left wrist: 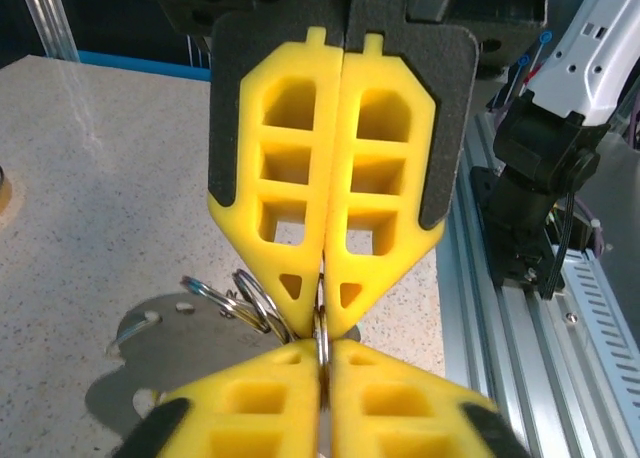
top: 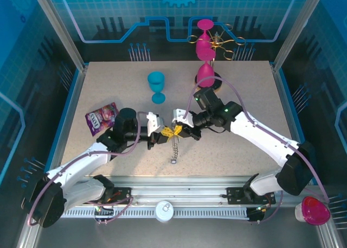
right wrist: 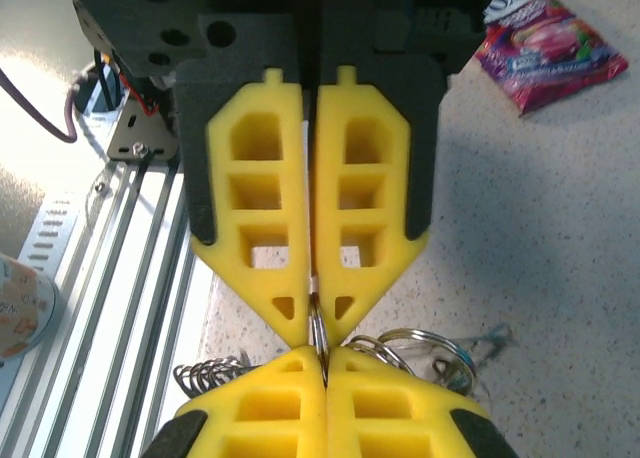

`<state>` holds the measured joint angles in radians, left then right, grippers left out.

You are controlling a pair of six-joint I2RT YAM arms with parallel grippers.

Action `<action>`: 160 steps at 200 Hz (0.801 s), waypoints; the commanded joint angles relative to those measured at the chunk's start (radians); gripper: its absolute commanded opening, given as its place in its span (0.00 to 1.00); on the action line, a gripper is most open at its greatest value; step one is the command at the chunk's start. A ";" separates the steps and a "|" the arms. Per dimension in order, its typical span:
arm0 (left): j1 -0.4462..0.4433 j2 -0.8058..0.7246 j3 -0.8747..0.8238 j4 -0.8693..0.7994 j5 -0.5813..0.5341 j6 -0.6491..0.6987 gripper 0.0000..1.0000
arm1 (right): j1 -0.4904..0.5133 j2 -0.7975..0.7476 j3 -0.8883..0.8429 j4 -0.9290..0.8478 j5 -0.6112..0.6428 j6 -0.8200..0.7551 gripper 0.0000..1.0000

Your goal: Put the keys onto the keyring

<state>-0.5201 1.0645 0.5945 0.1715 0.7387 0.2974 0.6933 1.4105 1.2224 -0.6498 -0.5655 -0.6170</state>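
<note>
My two grippers meet tip to tip above the middle of the table, the left gripper (top: 161,134) coming from the left and the right gripper (top: 181,130) from the right. Both are shut on the same thin metal ring of the keyring (left wrist: 322,323), which stands edge-on between the yellow fingertips (right wrist: 345,303). More silvery rings (right wrist: 425,353) bunch beside the grip, one tinted blue (left wrist: 200,288). A short metal coil (top: 174,149) hangs from the bunch to the table. A grey shadow lies under the rings. I cannot pick out the keys among the bunch.
A blue goblet (top: 156,85) stands behind the grippers and a purple snack packet (top: 101,118) lies to the left. Pink goblets on a stand (top: 206,53) rise at the back. The metal rail (top: 179,196) runs along the near edge, close to the hanging coil.
</note>
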 commanded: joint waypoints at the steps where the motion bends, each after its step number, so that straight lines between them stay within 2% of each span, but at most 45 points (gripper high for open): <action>1: -0.005 0.006 0.045 -0.008 0.042 0.020 0.00 | 0.030 0.021 0.053 -0.053 -0.005 -0.053 0.00; 30: -0.005 -0.008 0.050 -0.032 0.049 0.038 0.00 | 0.020 0.006 0.046 -0.041 -0.015 -0.036 0.00; 47: -0.005 -0.021 0.036 -0.022 0.046 0.039 0.00 | -0.009 -0.037 -0.006 0.019 -0.028 0.013 0.21; 57: -0.005 -0.028 0.021 0.002 0.047 0.035 0.00 | -0.022 -0.067 -0.045 0.059 -0.028 0.039 0.27; 90: -0.005 -0.049 -0.040 0.148 0.046 -0.009 0.00 | -0.026 -0.110 -0.121 0.111 -0.017 0.094 0.29; 138: -0.005 -0.063 -0.079 0.237 0.048 -0.045 0.00 | -0.025 -0.130 -0.181 0.202 -0.022 0.160 0.30; 160: -0.005 -0.069 -0.094 0.266 0.045 -0.061 0.00 | -0.024 -0.125 -0.189 0.201 -0.019 0.164 0.26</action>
<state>-0.5201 1.0214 0.5186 0.3416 0.7506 0.2646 0.6731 1.2991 1.0466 -0.4858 -0.5606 -0.4866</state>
